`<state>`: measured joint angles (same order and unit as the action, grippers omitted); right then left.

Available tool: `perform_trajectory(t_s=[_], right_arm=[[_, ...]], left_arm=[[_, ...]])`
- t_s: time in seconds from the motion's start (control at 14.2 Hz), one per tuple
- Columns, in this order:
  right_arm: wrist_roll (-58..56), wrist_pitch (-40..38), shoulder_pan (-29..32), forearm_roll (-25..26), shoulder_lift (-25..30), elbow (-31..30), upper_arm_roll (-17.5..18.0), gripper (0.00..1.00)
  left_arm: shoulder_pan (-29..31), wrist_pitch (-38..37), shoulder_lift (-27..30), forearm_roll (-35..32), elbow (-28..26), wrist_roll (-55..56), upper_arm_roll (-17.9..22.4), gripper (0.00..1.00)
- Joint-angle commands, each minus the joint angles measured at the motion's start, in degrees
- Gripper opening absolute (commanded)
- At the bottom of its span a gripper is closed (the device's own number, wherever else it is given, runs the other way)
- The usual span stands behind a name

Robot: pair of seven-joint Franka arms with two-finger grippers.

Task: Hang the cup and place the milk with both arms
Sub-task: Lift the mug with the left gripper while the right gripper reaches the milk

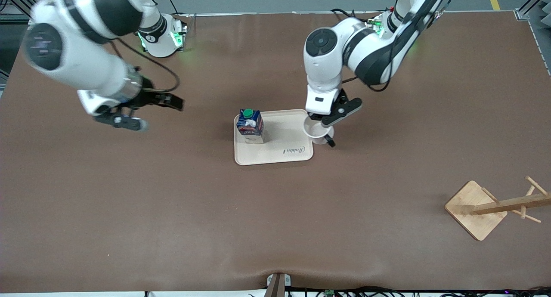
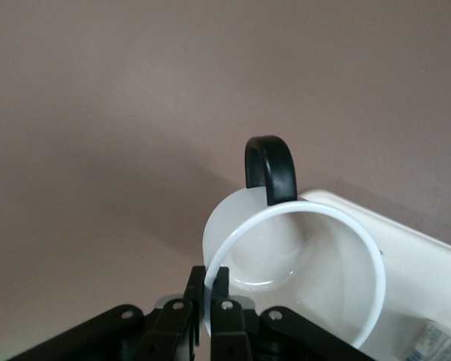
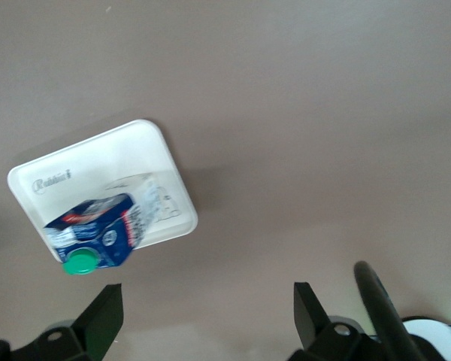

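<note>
The white cup is upright at the edge of the beige tray toward the left arm's end. My left gripper is shut on its rim, one finger inside and one outside. In the left wrist view the cup shows its black handle pointing away from the gripper. I cannot tell whether the cup rests on anything. The blue milk carton with its green cap stands on the tray, toward the right arm's end. My right gripper is open and empty over bare table. Its wrist view shows the milk past the gripper.
A wooden cup rack with pegs stands on a square base near the left arm's end of the table, nearer to the front camera than the tray. The brown table surrounds the tray.
</note>
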<state>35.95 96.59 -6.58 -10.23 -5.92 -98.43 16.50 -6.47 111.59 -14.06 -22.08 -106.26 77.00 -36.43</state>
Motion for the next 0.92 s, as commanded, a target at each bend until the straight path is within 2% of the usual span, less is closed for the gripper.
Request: perform_trajectory(t_s=[0.0, 0.21, 0.35, 0.63, 0.77, 0.85], right_arm=[[4.39, 6.83, -2.55, -0.23, -1.63, -3.17, 2.84, 1.00], [12.63, 13.95, -7.47, 0.30, -5.84, -3.70, 4.06, 1.00], [16.86, 18.52, -9.32, 1.00, -8.57, -3.70, 5.64, 1.00], [24.60, 22.67, -14.59, 8.72, -13.23, -3.18, 5.83, 1.00], [25.23, 22.68, -15.31, 13.90, -14.55, -3.17, 5.91, 1.00], [25.23, 22.76, -15.31, 14.71, -15.34, -3.17, 5.92, 1.00]], left_arm=[[5.57, -4.79, 5.43, 1.42, 2.02, -12.27, -0.31, 0.00], [14.44, -6.29, 9.65, 6.43, 3.34, -29.31, -0.22, 0.00], [20.06, -6.38, 11.68, 7.40, 3.43, -39.08, -0.22, 0.00], [30.96, -6.38, 12.30, 10.65, 6.76, -58.85, 0.04, 0.00], [35.62, -6.38, 11.87, 11.19, 7.82, -68.87, 0.04, 0.00], [37.91, -6.29, 11.60, 11.27, 8.61, -73.96, 0.13, 0.00]])
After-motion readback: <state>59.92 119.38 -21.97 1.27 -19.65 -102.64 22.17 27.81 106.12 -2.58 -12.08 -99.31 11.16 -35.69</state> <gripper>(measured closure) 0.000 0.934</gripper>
